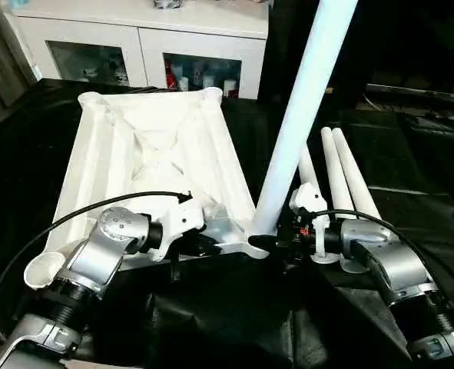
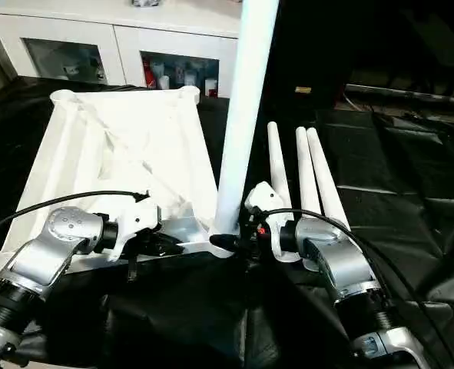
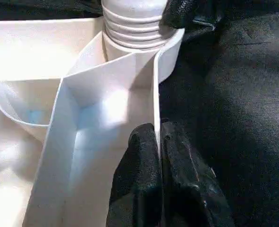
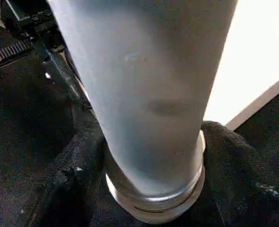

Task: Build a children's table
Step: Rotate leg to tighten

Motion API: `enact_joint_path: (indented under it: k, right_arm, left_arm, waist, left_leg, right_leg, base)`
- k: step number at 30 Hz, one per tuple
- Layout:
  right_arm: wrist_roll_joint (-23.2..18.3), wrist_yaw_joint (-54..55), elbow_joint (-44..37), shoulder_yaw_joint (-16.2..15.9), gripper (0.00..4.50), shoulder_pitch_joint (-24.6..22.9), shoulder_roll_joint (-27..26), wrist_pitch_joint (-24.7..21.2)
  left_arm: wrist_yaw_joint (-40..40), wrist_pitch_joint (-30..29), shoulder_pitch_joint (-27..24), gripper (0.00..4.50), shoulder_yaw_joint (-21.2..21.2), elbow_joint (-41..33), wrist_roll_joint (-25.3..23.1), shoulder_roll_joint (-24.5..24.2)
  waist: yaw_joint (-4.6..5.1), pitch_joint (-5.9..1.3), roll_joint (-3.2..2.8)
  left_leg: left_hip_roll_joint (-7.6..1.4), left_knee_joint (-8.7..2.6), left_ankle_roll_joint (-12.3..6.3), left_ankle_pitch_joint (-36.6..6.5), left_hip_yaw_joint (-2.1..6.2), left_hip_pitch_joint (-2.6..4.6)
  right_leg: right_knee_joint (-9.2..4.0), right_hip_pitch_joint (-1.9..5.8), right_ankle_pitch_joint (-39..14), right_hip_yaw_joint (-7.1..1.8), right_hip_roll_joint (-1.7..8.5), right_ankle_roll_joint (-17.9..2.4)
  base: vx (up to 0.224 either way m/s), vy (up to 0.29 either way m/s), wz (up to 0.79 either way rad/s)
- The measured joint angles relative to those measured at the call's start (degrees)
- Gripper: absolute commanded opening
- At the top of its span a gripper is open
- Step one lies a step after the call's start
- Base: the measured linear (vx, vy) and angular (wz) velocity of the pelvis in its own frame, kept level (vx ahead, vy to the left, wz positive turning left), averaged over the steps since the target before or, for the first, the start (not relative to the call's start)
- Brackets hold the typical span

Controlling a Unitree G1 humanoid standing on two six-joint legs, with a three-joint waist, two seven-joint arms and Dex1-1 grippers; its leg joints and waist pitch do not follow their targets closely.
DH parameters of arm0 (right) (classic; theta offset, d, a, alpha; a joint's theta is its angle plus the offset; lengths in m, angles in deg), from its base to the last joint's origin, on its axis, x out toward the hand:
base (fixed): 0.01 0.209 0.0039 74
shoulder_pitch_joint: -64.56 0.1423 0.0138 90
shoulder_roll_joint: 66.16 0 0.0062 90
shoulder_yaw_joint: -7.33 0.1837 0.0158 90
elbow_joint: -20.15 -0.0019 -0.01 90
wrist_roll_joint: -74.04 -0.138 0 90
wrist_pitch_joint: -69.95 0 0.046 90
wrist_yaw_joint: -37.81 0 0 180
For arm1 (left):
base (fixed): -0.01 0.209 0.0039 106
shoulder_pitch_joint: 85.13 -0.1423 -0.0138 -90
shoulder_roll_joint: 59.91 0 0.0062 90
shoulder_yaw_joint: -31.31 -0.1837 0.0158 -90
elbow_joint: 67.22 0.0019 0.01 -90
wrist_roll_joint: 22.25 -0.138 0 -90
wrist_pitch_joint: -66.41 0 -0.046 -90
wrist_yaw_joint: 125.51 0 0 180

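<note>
Two silver forearms are seen nearest, one at each side, over a worktop covered with wrinkled black cloth.

The left pincer is closed on a thin upright rib at the near edge of the top; its black fingertips are pressed against both faces of the rib.

The right pincer is placed around the base of one leg, with a black finger at each side of the tube; whether the fingers press on it cannot be told.

Four legs are counted. One smooth white tapered tube stands in the near right corner socket of the top, leaning slightly; ridged rings are seen at its lower end. Three further legs lie side by side on the cloth, just beside the top on the right, behind the right wrist.

One top is present: white plastic, rectangular, underside up, with raised ribs crossing the middle and round sockets at the corners.

Beyond the worktop, one white cabinet with two glass doors is seen, small items behind the glass.
</note>
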State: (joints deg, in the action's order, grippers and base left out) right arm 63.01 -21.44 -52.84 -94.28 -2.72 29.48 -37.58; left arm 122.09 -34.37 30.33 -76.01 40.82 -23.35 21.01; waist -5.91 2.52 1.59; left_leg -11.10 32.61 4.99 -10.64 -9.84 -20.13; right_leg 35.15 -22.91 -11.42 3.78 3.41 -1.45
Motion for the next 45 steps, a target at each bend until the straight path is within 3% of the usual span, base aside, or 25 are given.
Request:
enact_joint_path:
  k: [6, 11, 15, 19, 23, 26, 28, 29, 33, 39, 40, 41, 45]
  right_arm:
    - [0.0, 0.7, -0.3, 0.1, 2.72, -0.2, -0.3, -0.5]
    - [1.0, 11.2, 4.8, 3.1, 2.72, 1.1, -5.3, 0.9]
    - [2.1, 26.0, 11.9, 7.6, 2.72, 4.9, -13.2, 0.9]
    - [4.2, 39.6, 18.3, 10.0, 2.72, 9.3, -18.4, 2.3]
    - [4.4, 44.4, 21.2, 12.2, 2.72, 11.0, -19.7, 3.6]
    - [4.4, 44.4, 21.7, 13.0, 3.41, 11.1, -20.0, 4.2]
    - [4.6, 44.3, 21.8, 13.1, 3.43, 11.1, -20.9, 4.5]
    - [4.7, 44.2, 22.0, 12.9, 3.74, 11.1, -21.1, 4.7]
    - [5.5, 42.7, 23.5, 10.4, 3.74, 11.0, -22.3, 6.3]
    - [5.9, 38.8, 16.5, 8.7, 3.74, 7.7, -20.1, 5.2]
    - [5.9, 38.1, 15.2, 8.5, 3.83, 7.1, -19.8, 5.1]
    - [5.9, 37.5, 14.3, 8.4, 3.83, 6.6, -19.5, 5.0]
    - [5.9, 37.5, 12.5, 8.8, 3.85, 5.5, -18.0, 5.0]
  left_arm:
    - [-0.6, -0.2, -0.2, 0.00, 0.0, -0.3, -0.1, 0.0]
    - [-8.6, -2.2, 1.2, 0.00, 0.3, 1.7, -2.4, 3.3]
    - [-19.2, -7.5, 4.3, 0.00, 1.4, 5.6, -4.9, 10.2]
    - [-28.4, -12.4, 7.0, 0.00, 1.9, 8.7, -6.6, 16.2]
    - [-33.8, -15.2, 8.4, 0.00, 1.9, 9.9, -7.6, 20.3]
    - [-34.4, -15.3, 8.7, 0.00, 1.8, 10.3, -8.0, 20.8]
    - [-37.0, -15.2, 9.1, 0.00, 2.0, 11.0, -8.3, 20.9]
    - [-38.0, -15.2, 9.3, 0.00, 2.1, 11.4, -8.5, 20.9]
    - [-41.5, -14.4, 10.9, 0.00, 2.9, 13.9, -9.2, 21.0]
    - [-42.9, -11.9, 12.7, 0.00, 2.9, 16.9, -9.3, 21.1]
    - [-43.3, -11.4, 12.9, 0.28, 3.1, 17.4, -9.3, 21.1]
    - [-43.4, -11.0, 13.2, 0.28, 3.5, 18.0, -9.2, 21.2]
    - [-44.1, -8.0, 13.1, 0.64, 8.7, 17.5, -4.5, 23.0]
  waist:
    - [-0.02, 0.00, 0.00]
    - [0.25, -0.01, 0.03]
    - [0.73, -0.05, 0.06]
    - [0.83, -0.13, -0.04]
    - [0.47, -0.16, -0.07]
    - [0.30, -0.17, -0.09]
    - [0.57, -0.18, -0.06]
    - [0.83, -0.19, -0.05]
    - [1.46, -0.18, 0.05]
    - [0.61, -0.09, -0.06]
    - [0.63, -0.07, -0.09]
    - [0.63, -0.06, -0.11]
    - [0.48, 0.12, -0.10]
  left_leg:
    - [0.00, 0.02, 0.00, 0.0, 0.00, 0.00]
    - [0.01, 0.08, 0.03, 0.0, -0.01, 0.09]
    - [0.03, 0.15, 0.07, 0.0, 0.00, 0.14]
    - [0.05, 0.17, 0.07, 0.0, 0.00, 0.25]
    - [0.05, 0.17, 0.03, 0.1, 0.02, 0.18]
    - [0.04, 0.17, 0.02, 0.1, 0.03, 0.14]
    - [0.04, 0.17, 0.02, 0.1, 0.03, 0.13]
    - [0.04, 0.17, 0.02, 0.1, 0.03, 0.14]
    - [0.02, 0.16, 0.03, 0.1, 0.13, 0.08]
    - [0.04, 0.13, 0.01, 0.1, 0.10, -0.05]
    - [0.04, 0.13, 0.01, 0.1, 0.10, -0.07]
    - [0.03, 0.13, 0.01, 0.1, 0.10, -0.07]
    - [0.01, 0.18, -0.02, 0.1, 0.12, -0.34]
  right_leg:
    - [0.04, 0.01, 0.0, -0.01, 0.00, 0.0]
    - [0.10, 0.21, 0.1, -0.04, 0.01, 0.1]
    - [0.08, 0.30, 0.2, -0.07, 0.02, 0.2]
    - [0.00, 0.47, 0.2, -0.07, 0.05, 0.3]
    - [-0.09, 0.51, 0.2, -0.08, 0.07, 0.3]
    - [-0.09, 0.64, 0.2, -0.07, 0.06, 0.3]
    - [-0.09, 0.63, 0.3, -0.07, 0.05, 0.2]
    - [-0.10, 0.63, 0.3, -0.07, 0.05, 0.2]
    - [-0.10, 0.44, 0.3, -0.01, 0.01, 0.1]
    - [-0.11, 0.09, 0.4, -0.05, 0.02, 0.1]
    - [-0.11, 0.08, 0.4, -0.04, 0.02, 0.1]
    - [-0.11, 0.06, 0.4, -0.03, 0.02, 0.1]
    - [-0.11, -0.13, 0.4, 0.01, 0.02, 0.0]
  base:
    - [0.000, 0.000, 0.00]
    - [0.000, 0.000, 0.00]
    - [0.000, 0.000, 0.00]
    - [0.000, 0.000, 0.00]
    - [0.000, 0.000, 0.00]
    - [0.000, 0.000, 0.00]
    - [0.000, 0.000, 0.00]
    - [0.000, 0.000, 0.00]
    - [0.000, 0.000, 0.00]
    - [0.000, 0.000, 0.00]
    - [0.000, 0.000, 0.00]
    - [0.000, 0.000, 0.00]
    - [0.000, 0.000, 0.00]
